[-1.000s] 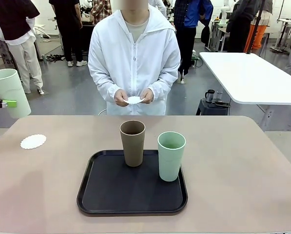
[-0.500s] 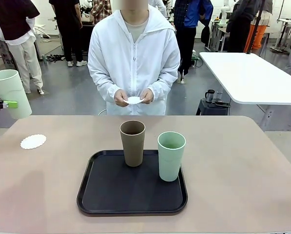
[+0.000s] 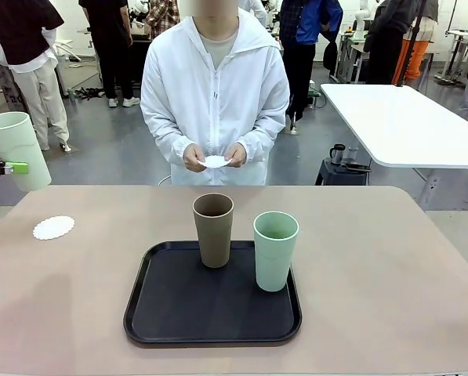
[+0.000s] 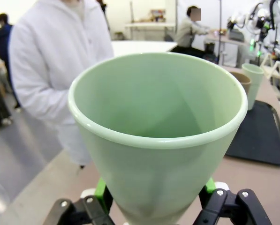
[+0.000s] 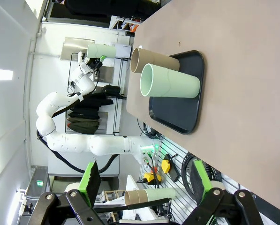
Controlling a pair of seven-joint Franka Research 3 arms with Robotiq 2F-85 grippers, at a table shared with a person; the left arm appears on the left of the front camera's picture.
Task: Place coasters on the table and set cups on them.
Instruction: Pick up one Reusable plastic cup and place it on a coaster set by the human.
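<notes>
At the far left, above the table (image 3: 390,258), my left gripper (image 3: 6,166) is shut on a pale mint green cup (image 3: 16,147). The left wrist view shows that cup (image 4: 158,131) upright between the green pads of the left gripper (image 4: 154,206). One white lacy coaster (image 3: 53,227) lies on the table at the left, below the cup and a little to its right. A brown cup (image 3: 213,229) and a second mint cup (image 3: 275,251) stand on the black tray (image 3: 136,313). The person holds another coaster (image 3: 215,161) in both hands. My right gripper (image 5: 147,180) is open and holds nothing.
A white table (image 3: 406,125) stands behind at the right, with a small dark mug (image 3: 338,153) beside it. The rolled right wrist view shows the tray (image 5: 196,93), both cups on it and the table's edge. Other people stand far behind.
</notes>
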